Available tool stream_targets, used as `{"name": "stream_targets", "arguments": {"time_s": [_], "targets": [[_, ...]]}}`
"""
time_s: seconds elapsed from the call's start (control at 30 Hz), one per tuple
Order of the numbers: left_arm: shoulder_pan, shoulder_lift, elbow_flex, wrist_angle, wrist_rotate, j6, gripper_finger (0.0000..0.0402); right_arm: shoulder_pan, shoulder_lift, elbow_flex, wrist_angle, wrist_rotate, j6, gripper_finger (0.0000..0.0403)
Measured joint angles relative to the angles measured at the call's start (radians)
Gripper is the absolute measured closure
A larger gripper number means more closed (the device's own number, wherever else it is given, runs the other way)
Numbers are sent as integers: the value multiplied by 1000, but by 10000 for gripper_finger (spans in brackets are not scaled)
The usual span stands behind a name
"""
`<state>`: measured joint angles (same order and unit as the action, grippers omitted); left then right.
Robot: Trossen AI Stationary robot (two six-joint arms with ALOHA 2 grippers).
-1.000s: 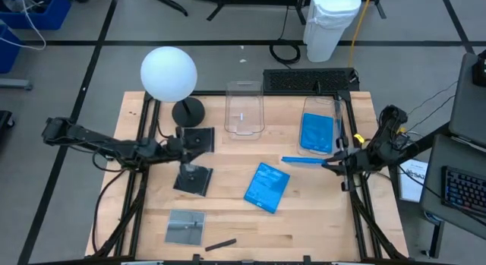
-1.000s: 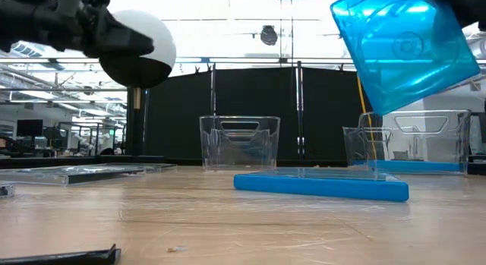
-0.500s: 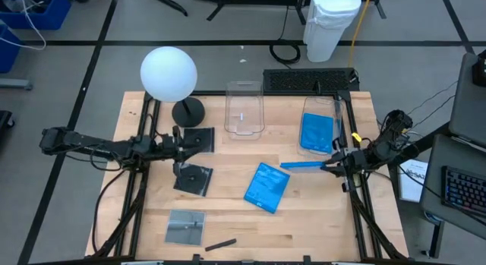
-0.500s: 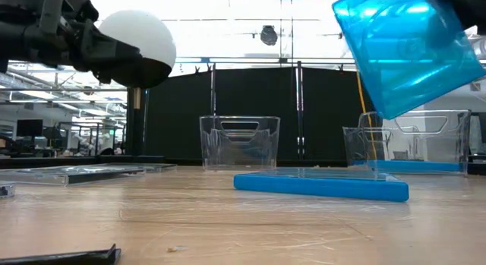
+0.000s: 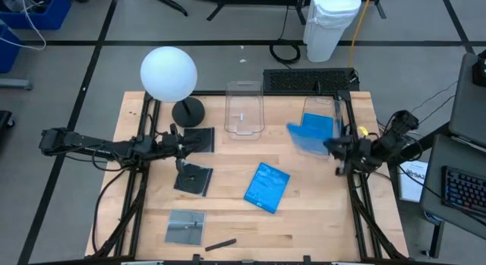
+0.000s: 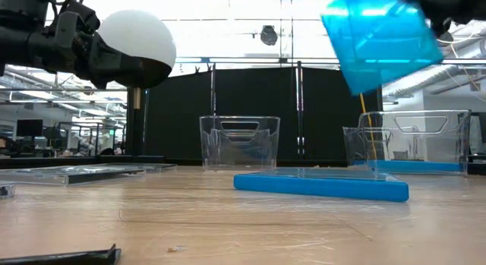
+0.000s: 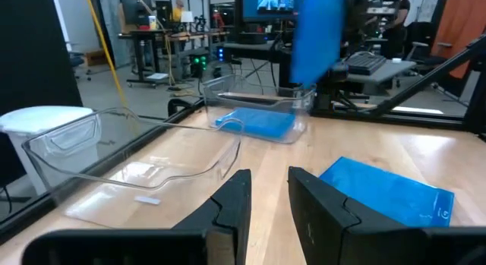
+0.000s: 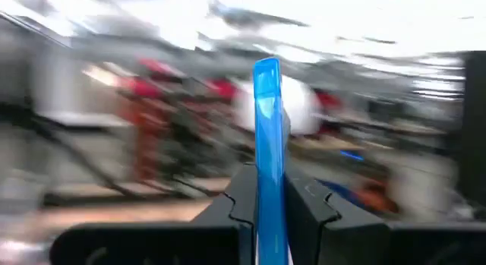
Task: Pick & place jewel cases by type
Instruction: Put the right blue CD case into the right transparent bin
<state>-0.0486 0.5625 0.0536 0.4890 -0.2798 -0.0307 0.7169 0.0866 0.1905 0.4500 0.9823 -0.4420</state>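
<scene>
My right gripper [image 5: 336,147] is shut on a bright blue jewel case [image 5: 310,133], raised over the right clear tub [image 5: 320,105], in which another blue case [image 7: 254,122] lies flat. A third blue case [image 5: 267,187] lies flat mid-table. Two dark cases [image 5: 199,139] [image 5: 193,178] and a greyish one [image 5: 186,225] lie flat on the left half. My left gripper [image 5: 179,143] hovers between the two dark cases, its fingers a little apart [image 7: 269,200] and empty. My right gripper pinches the blue jewel case between its two fingers [image 8: 241,198] at the edge nearest the table's right side [image 5: 329,145]. The fingers come about level from the table's right. The case is lifted clear and tilted, one corner lowest [image 6: 355,89].
A second clear tub [image 5: 244,109] stands mid-far on the table. A lamp with a white globe [image 5: 168,74] and dark base [image 5: 187,111] stands far left. A small dark stick [image 5: 220,244] lies near the near edge. A keyboard [image 5: 310,79] sits behind the tubs.
My right gripper has moved toward the far edge and the right tub, and it has turned. The held blue case, edge-on from above a second ago, now shows its face tilted over the tub. My left gripper has drawn back slightly toward the table's left.
</scene>
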Motion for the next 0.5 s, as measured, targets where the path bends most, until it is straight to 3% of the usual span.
{"name": "stream_targets", "arguments": {"time_s": [0.1,0.2,0.5], "targets": [[0,0,0,0,0,0,305,-17,32,11,6,269,-103,375],[0,0,0,1,0,0,305,-44,53,11,20,416,-160,375],[0,0,0,1,0,0,305,-176,112,-9,5,453,-40,375]]}}
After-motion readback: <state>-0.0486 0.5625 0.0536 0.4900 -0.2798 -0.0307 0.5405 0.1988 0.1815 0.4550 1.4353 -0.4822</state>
